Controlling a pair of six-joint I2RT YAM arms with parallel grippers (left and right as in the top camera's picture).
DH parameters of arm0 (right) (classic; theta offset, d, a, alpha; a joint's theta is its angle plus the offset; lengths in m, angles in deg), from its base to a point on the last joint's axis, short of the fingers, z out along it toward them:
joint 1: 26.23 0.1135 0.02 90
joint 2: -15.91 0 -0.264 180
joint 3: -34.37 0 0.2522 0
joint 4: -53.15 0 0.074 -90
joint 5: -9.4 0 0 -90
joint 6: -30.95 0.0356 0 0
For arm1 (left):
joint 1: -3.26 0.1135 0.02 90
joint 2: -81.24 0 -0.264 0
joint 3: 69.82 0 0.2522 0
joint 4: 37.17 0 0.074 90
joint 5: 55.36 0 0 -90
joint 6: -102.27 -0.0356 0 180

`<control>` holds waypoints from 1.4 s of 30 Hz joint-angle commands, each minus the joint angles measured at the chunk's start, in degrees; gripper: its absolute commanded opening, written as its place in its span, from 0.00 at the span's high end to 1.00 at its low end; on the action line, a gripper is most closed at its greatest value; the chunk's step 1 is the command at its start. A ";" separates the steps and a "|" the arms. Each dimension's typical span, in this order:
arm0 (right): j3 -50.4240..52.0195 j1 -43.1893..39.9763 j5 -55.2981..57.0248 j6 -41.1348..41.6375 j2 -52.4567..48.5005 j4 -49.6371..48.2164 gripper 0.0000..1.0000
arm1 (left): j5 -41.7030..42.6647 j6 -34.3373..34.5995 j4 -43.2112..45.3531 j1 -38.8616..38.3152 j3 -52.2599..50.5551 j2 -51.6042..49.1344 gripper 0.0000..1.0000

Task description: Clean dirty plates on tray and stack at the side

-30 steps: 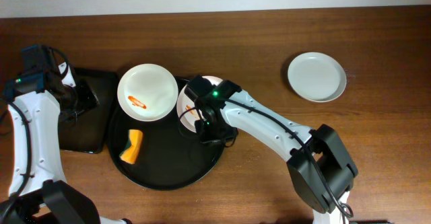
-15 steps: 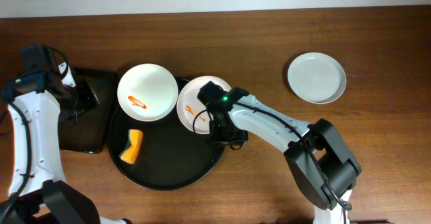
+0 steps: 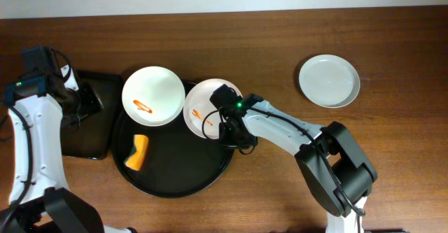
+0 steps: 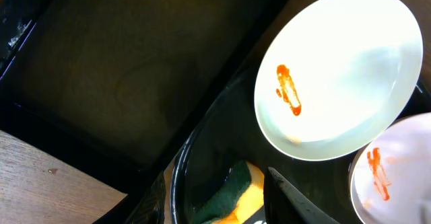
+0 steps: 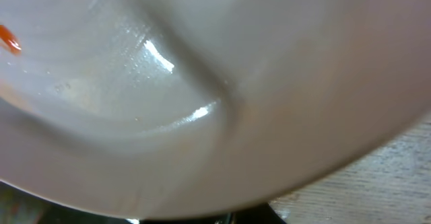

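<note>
Two dirty plates lie on the round black tray [image 3: 175,170] along its back edge. The left plate [image 3: 149,95] [image 4: 337,76] has an orange smear. The right plate [image 3: 201,106] [image 4: 390,177] is smeared too, and it fills the right wrist view [image 5: 202,83]. My right gripper [image 3: 229,126] sits at that plate's right rim, its fingers hidden by the plate. My left gripper [image 3: 84,101] [image 4: 217,178] hovers open and empty over the left of the scene. A third, clean white plate [image 3: 329,80] rests on the bare wood at the right.
An orange-and-green sponge [image 3: 138,152] [image 4: 232,194] lies on the round tray's left part. A smaller rectangular black tray [image 3: 94,121] [image 4: 121,69] sits against the round tray's left side. Bare tabletop [image 3: 294,37] stretches behind and to the right.
My right gripper slid right from over the middle of the right plate to its right rim, uncovering the smear. The plates, the sponge and the left arm stayed put.
</note>
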 commanded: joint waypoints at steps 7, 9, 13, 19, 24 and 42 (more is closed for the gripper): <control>0.50 -8.74 0.11 0.57 0.13 -0.72 0.88 | 2.19 -0.72 0.11 -0.02 0.90 1.29 0.55; 0.50 -11.43 0.11 0.59 0.13 -1.55 0.90 | 2.21 -0.72 0.22 -0.02 0.87 1.29 0.55; 0.50 -15.52 0.07 1.42 0.13 -2.62 0.90 | 2.21 -0.72 0.22 -0.02 0.87 1.29 0.55; 0.50 -20.39 -0.31 1.44 0.13 -4.15 0.91 | 2.23 -0.72 0.24 -0.02 0.87 1.29 0.55; 0.50 -24.63 -0.07 1.77 0.13 -4.81 0.91 | 2.21 -0.72 0.24 -0.02 0.90 1.29 0.55; -7.21 -25.81 -5.35 -12.41 10.21 13.42 0.42 | 0.68 -17.70 6.10 -0.02 -4.35 -3.39 0.60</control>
